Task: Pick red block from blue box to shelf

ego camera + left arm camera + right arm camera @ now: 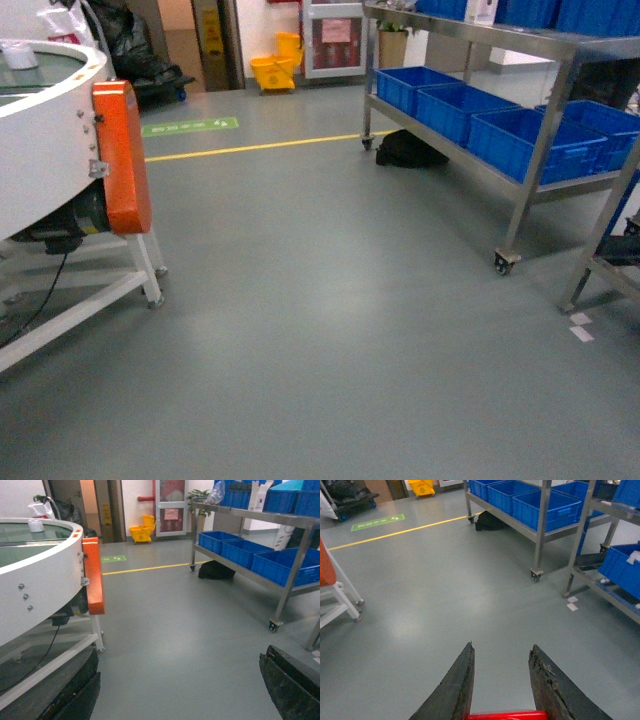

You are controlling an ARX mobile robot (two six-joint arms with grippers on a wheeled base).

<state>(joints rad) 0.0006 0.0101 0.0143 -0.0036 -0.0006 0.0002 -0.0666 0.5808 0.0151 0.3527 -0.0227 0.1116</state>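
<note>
The red block [502, 714] shows as a red strip at the bottom of the right wrist view. My right gripper [502, 646] is shut on it, its dark fingers angled inward above the grey floor. My left gripper [182, 651] is open wide with only floor between its fingers [75, 690]. The shelf [520, 42], a silver steel rack on castors, stands at the right of the head view. It also appears at the right of the left wrist view [250, 514] and ahead to the right of the right wrist view [540, 530]. The blue box is out of view. Neither gripper shows in the head view.
A round white machine with an orange panel [122, 155] on a white frame stands at the left. Dark blue crates [520, 140] fill the shelf's lower tier, with a black bag [410, 150] under it. A second rack [610, 235] is at far right. A yellow floor line [250, 147] crosses ahead.
</note>
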